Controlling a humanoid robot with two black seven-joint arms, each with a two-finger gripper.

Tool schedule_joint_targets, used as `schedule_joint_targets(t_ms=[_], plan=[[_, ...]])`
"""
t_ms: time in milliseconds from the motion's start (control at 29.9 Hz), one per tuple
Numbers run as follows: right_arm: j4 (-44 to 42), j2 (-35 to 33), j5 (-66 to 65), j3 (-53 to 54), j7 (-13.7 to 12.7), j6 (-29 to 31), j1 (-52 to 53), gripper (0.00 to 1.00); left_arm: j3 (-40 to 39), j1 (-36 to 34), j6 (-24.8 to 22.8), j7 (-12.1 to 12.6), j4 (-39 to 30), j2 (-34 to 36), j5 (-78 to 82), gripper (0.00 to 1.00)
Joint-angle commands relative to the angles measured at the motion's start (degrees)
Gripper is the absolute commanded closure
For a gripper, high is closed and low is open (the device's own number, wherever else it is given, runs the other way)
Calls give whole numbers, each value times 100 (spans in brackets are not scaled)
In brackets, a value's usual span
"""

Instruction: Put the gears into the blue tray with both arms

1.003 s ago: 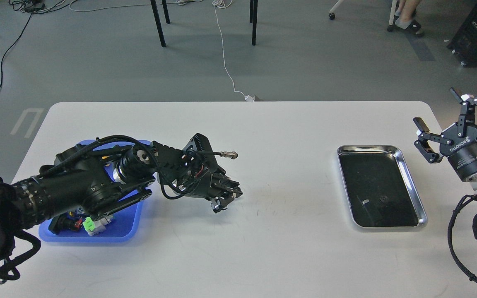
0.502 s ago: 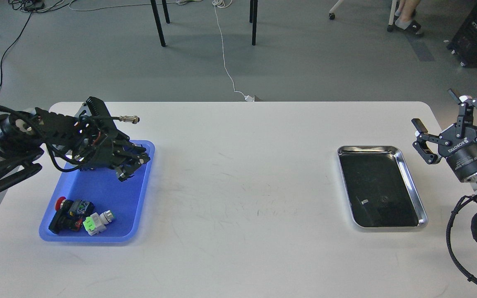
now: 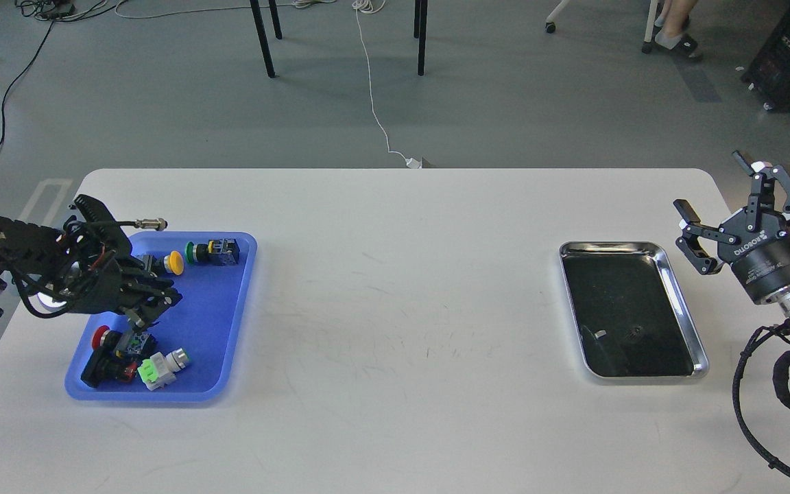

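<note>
On the steel tray point(image 3: 683, 322), against its dark floor, one small toothed shape, likely a gear point(image 3: 636, 333), lies toward the near end, with a pale fleck just beside it; it is too small to be sure of its teeth. Judged from its look: light, rigid, thin and lying flat, so it would probably slide on the slick floor and wants a pinch across its rim from above. Right gripper point(image 3: 725, 200) hangs beyond the tray's far right corner, fingers point(image 3: 687, 214) spread wide and empty, well apart from the gear. Far across the bench point(image 3: 402, 295) from the steel tray, the blue tray point(image 3: 230, 322) holds only push-button switches point(image 3: 213, 251); no gear shows in it. Left gripper point(image 3: 140, 317) hovers over that tray's left part, dark and end-on; whether its fingers are parted I cannot tell.
</note>
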Motion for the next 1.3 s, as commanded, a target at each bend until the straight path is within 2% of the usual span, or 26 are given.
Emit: schedule_joint_targets(t_ms=[0,167,334,468,535,669,803,970,1137,1204,1271], plan=[[0,6,0,0,0,0,-5,2,-1,65,13,0,112,-64,0,81],[9,6,0,0,0,0,-5,2,-185,197,13,0,121,-160,0,79],[0,6,0,9,0,0,-23,2,-212,241,13,0,156,-240,0,70],[9,6,0,9,0,0,-23,2,-212,241,13,0,218,-284,0,54],[9,-2,0,9,0,0,-23,2,-212,241,31,0,253,-284,0,40],[9,-11,0,44,0,0,-23,2,-308,241,110,0,244,-249,0,26],[9,-46,0,53,0,0,-23,2,-650,215,119,0,165,-179,-37,17],[-18,-55,0,9,0,0,-23,1,-1494,206,93,0,-247,-143,-1299,6],[-44,-46,0,0,0,0,-14,1,-1732,215,171,0,-459,-187,-3285,3],[-53,-46,-9,0,0,0,-14,1,-1750,215,224,0,-459,-205,-3588,3],[-70,-64,-9,0,0,0,-23,1,-1829,241,566,0,-459,-327,-4753,3]])
